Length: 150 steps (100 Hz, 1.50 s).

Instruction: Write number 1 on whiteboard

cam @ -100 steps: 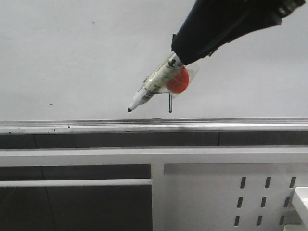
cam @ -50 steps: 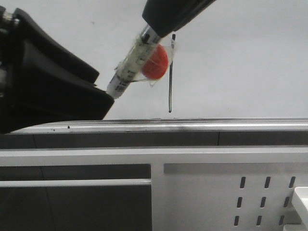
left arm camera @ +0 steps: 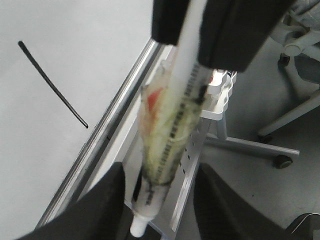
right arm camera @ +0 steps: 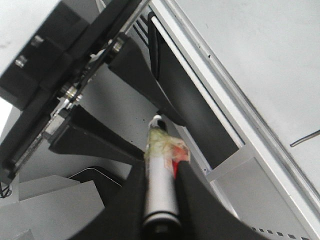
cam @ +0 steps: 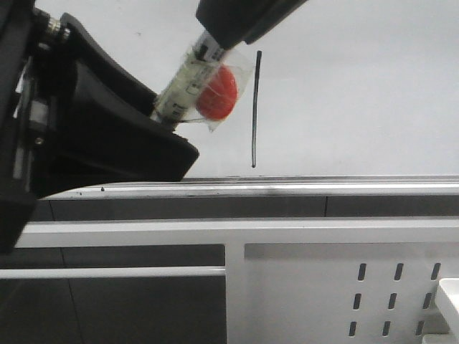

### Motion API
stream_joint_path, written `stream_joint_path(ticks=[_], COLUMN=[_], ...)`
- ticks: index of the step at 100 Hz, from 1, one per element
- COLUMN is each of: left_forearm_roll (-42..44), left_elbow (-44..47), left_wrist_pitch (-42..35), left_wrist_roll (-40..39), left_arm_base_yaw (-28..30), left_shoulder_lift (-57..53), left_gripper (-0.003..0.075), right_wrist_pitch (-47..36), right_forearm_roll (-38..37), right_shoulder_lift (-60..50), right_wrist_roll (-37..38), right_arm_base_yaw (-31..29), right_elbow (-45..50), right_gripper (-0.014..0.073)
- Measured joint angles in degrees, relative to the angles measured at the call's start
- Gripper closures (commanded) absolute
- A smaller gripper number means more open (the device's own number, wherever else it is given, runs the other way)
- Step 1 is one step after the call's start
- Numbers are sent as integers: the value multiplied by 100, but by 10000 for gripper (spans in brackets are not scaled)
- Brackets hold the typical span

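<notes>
At the far left of the front view, the left gripper fills the side of the scene, a large black shape reaching in toward the middle. Its jaws stand apart on either side of the marker's tip, not pressing it. Just right of it, the marker slants down and to the left, wrapped in clear tape with a red disc stuck to its side. The right gripper holds the marker's upper end from above, jaws clamped on the barrel. Next along, just beside the red disc, is the number 1, a thin black upright stroke on the pale whiteboard, ending a little above the silver tray rail.

The risk I see is in a handover. If the right jaws let go before the left ones shut, the marker could drop onto the rail. A swing of the tip could also smudge the fresh stroke.
</notes>
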Motion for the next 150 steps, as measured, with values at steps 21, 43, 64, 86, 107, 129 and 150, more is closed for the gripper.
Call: stream_joint_path(ticks=[21, 43, 64, 86, 107, 129, 150], left_forearm_roll=[0, 134, 148, 148, 148, 255, 1541], left_elbow=[0, 0, 0, 175, 363, 363, 363], left_wrist_pitch=[0, -3, -37, 60, 844, 1414, 2093], left_wrist_roll=[27, 145, -15, -822, -1544, -2531, -4532], left_arm_base_yaw=[0, 0, 0, 0, 0, 0, 0], left_shoulder_lift=[9, 9, 9, 9, 9, 9, 9], left_gripper=[738, 740, 740, 740, 740, 740, 740], right_wrist_pitch=[29, 68, 78, 179, 207, 219, 246], right_forearm_roll=[4, 43, 56, -146, -764, -1111, -1185], right_shoulder_lift=[0, 0, 0, -50, -622, -1016, -1016], right_wrist_roll=[0, 0, 9, 9, 72, 193, 266], right_arm_base_yaw=[0, 0, 0, 0, 0, 0, 0], right_elbow=[-12, -24, -39, -38, -38, -38, -38], right_gripper=[663, 663, 416, 167, 581, 663, 663])
